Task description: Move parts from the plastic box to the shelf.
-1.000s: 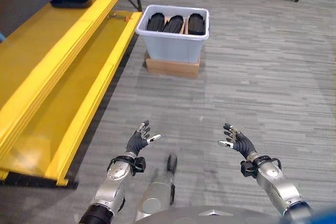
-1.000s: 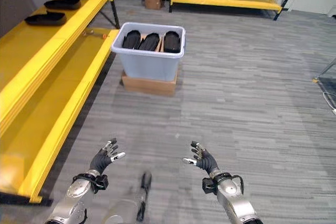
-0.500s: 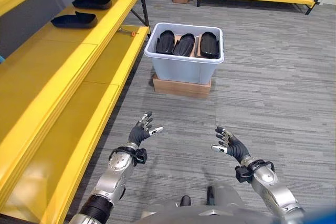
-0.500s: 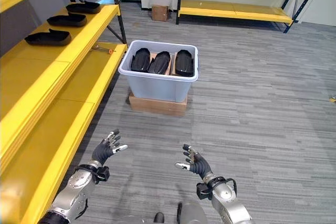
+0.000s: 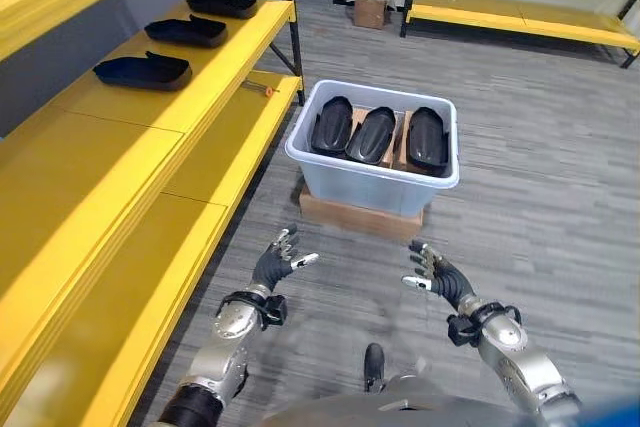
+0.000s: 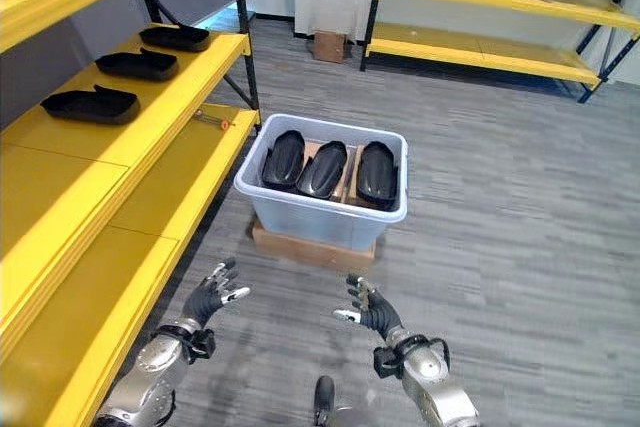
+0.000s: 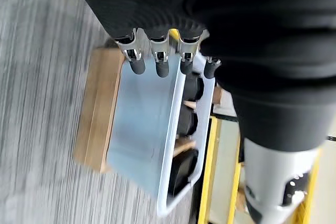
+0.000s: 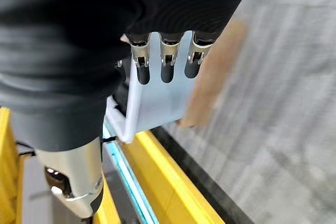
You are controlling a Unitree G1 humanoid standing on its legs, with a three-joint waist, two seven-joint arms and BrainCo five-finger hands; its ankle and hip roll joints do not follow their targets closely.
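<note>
Grey floor: plastic box (image 5: 375,182) holds parts (image 5: 372,134); left hand (image 5: 272,263), right hand (image 5: 437,278) open, empty.

the plastic box (image 5: 375,182) sits on a flat cardboard base (image 5: 360,217) on the grey floor (image 5: 540,197), its top open, with three black parts (image 5: 378,135) packed side by side inside and little room between them. bare floor lies between the box and both hands: left robot hand (image 5: 272,264) and right robot hand (image 5: 438,279), each with relaxed fingers and holding nothing. the yellow shelf (image 5: 150,117) runs close along the box's left; three black parts (image 5: 142,70) lie on its far stretch, the near stretch bare. a black upright post (image 5: 294,27) stands near the box's far left corner.
</note>
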